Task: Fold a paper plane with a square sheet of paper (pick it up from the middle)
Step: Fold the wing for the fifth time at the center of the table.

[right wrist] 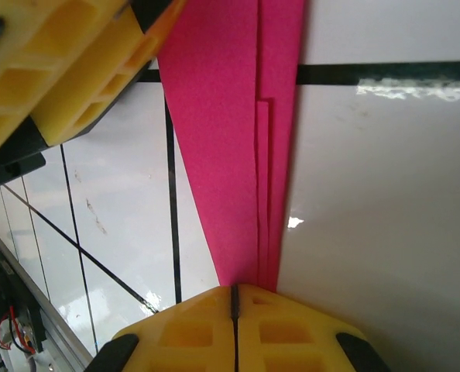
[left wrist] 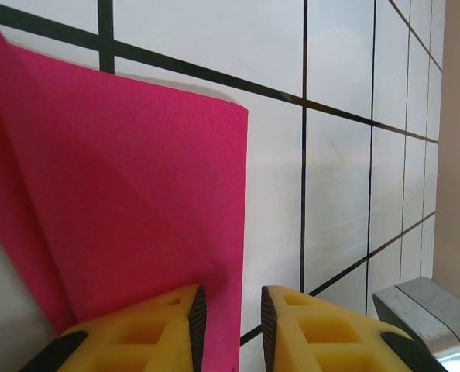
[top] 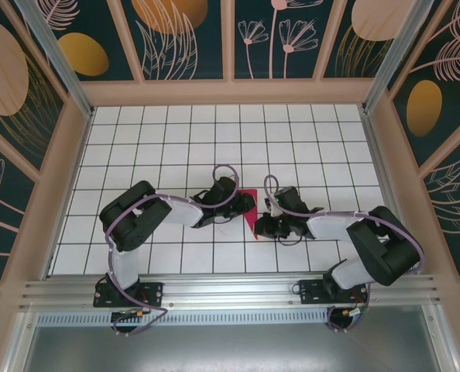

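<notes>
Folded paper lay at table centre. Right claw, at its 3 o'clock, was clamped on the narrow tip. Left claw, at 9 o'clock, stood slightly apart around the flap edge, not gripping. Risk: closing off-edge would crumple the flap, and tugging would skew the creases.

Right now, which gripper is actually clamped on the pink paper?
The right gripper: its jaws meet on the narrow end of the folded paper. On the left gripper the jaws stand apart.

2 black-white arms, yellow fingers.
</notes>
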You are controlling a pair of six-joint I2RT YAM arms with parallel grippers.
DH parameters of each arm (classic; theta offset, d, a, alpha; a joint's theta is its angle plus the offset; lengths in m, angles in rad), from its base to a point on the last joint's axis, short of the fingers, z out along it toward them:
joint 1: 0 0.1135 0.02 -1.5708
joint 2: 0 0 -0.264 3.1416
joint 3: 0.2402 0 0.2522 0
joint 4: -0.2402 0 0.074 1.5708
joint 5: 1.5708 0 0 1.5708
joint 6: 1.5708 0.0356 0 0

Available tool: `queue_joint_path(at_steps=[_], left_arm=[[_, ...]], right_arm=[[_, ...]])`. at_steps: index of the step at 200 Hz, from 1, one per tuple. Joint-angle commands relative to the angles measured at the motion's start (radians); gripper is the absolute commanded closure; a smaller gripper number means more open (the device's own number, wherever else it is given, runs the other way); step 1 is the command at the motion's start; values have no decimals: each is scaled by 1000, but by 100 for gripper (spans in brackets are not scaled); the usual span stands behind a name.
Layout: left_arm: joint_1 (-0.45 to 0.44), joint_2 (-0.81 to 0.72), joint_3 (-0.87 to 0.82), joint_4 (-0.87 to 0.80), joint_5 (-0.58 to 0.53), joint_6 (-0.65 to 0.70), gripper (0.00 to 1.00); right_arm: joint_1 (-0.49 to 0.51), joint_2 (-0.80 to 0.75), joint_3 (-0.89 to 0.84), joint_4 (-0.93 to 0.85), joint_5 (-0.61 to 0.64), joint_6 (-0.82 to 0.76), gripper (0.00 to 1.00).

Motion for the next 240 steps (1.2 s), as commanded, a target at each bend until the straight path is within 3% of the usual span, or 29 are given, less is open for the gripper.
queue_joint_path(at_steps=[1, 42, 115, 193, 219, 240], left_arm=[[2, 47, -5, -93, -13, 21, 72], [2, 57, 2, -103, -7, 33, 72], [2, 63, 10, -104, 12, 39, 73], [1, 70, 16, -90, 49, 54, 73], [1, 68, 22, -90, 52, 60, 72], [0, 61, 26, -115, 41, 70, 73]], right_arm=[[35, 28, -79, -169, 68, 20, 92], [39, -61, -81, -181, 15, 16, 91], [72, -34, -62, -235, 43, -32, 90], [36, -248, -14, -113, 79, 104, 89], [34, -219, -17, -24, 28, 143, 88], [41, -207, 7, -82, 72, 140, 89]])
